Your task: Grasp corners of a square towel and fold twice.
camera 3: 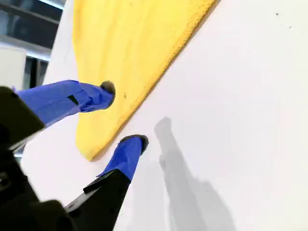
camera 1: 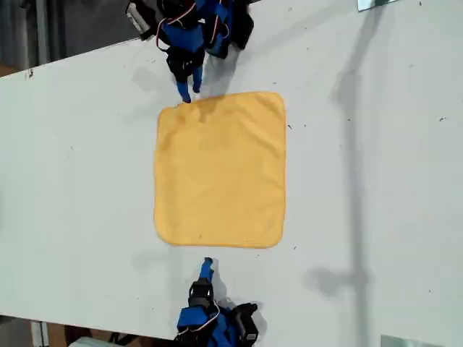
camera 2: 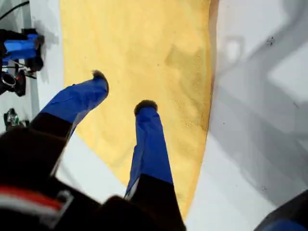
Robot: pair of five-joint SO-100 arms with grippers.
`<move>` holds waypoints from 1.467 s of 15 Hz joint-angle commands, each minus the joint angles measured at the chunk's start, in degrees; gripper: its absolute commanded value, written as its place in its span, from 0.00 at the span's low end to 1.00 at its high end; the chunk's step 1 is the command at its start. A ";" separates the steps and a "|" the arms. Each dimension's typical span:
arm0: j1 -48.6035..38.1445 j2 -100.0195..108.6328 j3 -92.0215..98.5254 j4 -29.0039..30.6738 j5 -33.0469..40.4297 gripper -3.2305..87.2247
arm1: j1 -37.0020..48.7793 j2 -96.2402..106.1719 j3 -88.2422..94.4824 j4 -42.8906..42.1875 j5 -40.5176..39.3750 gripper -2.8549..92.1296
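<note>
The towel (camera 1: 221, 170) is spread flat mid-table. My first gripper (camera 2: 122, 91) is held spread over one corner (camera 1: 173, 113); my second gripper (camera 3: 122, 115), also spread, is held beside another corner (camera 3: 89, 153).

My first gripper (camera 2: 121, 95) is parted, both blue fingers (camera 2: 151, 144) poised over the towel (camera 2: 144, 53), which lies flat on the white table (camera 2: 255, 144). One towel corner (camera 2: 185, 204) lies beside the nearer finger. Another blue arm (camera 2: 20, 50) stands beyond the towel's far side.
</note>
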State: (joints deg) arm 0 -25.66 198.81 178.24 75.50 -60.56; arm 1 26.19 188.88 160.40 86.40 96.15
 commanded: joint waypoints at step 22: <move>3.08 -55.55 -17.40 -15.29 -17.23 0.24 | -28.04 -62.84 -28.04 -12.83 -19.07 0.51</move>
State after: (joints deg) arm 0 -22.59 157.59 166.73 63.90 -77.78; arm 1 1.05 132.45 136.23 72.16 76.03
